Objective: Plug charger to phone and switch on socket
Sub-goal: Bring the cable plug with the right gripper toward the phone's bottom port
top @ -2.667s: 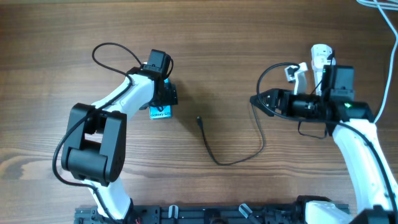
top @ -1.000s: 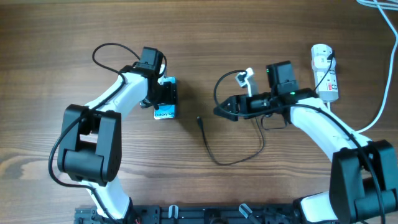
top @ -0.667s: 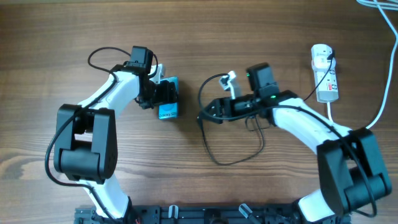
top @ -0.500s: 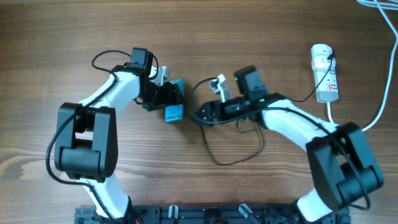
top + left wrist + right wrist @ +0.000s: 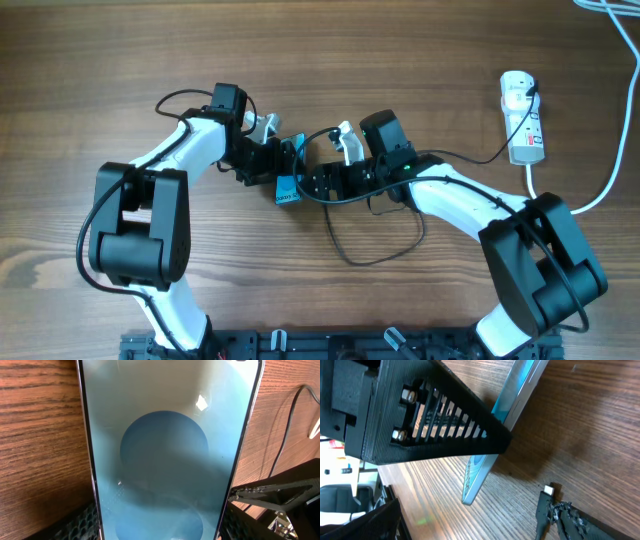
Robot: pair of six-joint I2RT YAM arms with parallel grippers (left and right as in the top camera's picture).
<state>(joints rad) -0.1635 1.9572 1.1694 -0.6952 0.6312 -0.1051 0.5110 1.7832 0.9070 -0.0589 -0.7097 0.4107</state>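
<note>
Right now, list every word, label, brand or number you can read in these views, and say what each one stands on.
No text can be quoted; nothing reads clearly.
Smartphone: any print on its teal screen is too small to read overhead; none shows in the left wrist view.
Power strip: small markings, too small to read.
Charger connector: no marking visible.

Phone (image 5: 170, 460): light blue-teal screen, thin white edge, tilted steeply edge-up, clamped in the left gripper (image 5: 284, 170) near mid tabletop (image 5: 100, 60). Charger (image 5: 352, 262): thin black cable in 1 loose loop on the tabletop, with its silver-tipped connector (image 5: 548, 490) near the phone's lower end, not inserted. Socket (image 5: 524, 125): white strip lying flat at far right, plug at 1 end, well apart from the phone.
</note>
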